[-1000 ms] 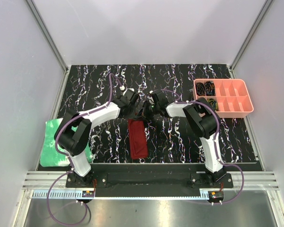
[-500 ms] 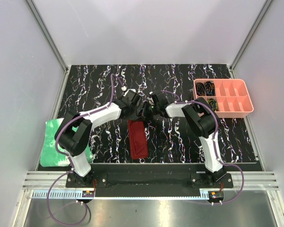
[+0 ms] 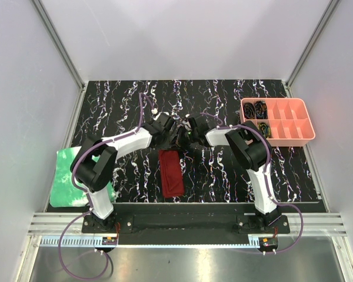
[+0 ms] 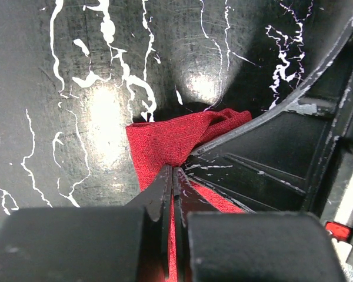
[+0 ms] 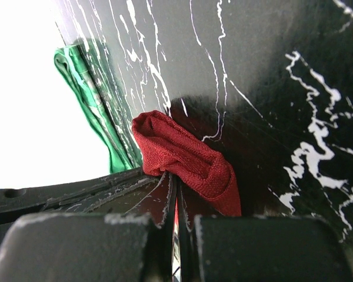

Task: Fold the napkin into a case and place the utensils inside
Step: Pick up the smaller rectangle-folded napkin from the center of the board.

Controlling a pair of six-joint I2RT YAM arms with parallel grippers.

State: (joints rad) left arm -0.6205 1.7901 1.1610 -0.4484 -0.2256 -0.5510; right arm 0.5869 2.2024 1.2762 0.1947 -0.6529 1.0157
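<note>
The napkin (image 3: 171, 172) lies as a narrow dark red case, long axis running away from the arm bases. Both grippers meet over its far end. My left gripper (image 3: 173, 137) is shut on a raised corner of the napkin (image 4: 165, 144), with red cloth showing between its jaws (image 4: 173, 171). My right gripper (image 3: 183, 138) is shut on the bunched end of the napkin (image 5: 185, 155), pinched at its tips (image 5: 175, 177). The right gripper's black fingers (image 4: 270, 153) fill the right of the left wrist view. The utensils are out of view.
A pink compartment tray (image 3: 305, 120) with dark coiled items stands at the back right. A bright green crinkled sheet (image 3: 67, 179) lies at the table's left edge, also seen as a green sheet (image 5: 88, 97) in the right wrist view. Grey walls enclose the marbled black table (image 3: 223, 176).
My left gripper has edged right toward the right gripper at the cloth's far end. The right arm and the strip have barely moved.
</note>
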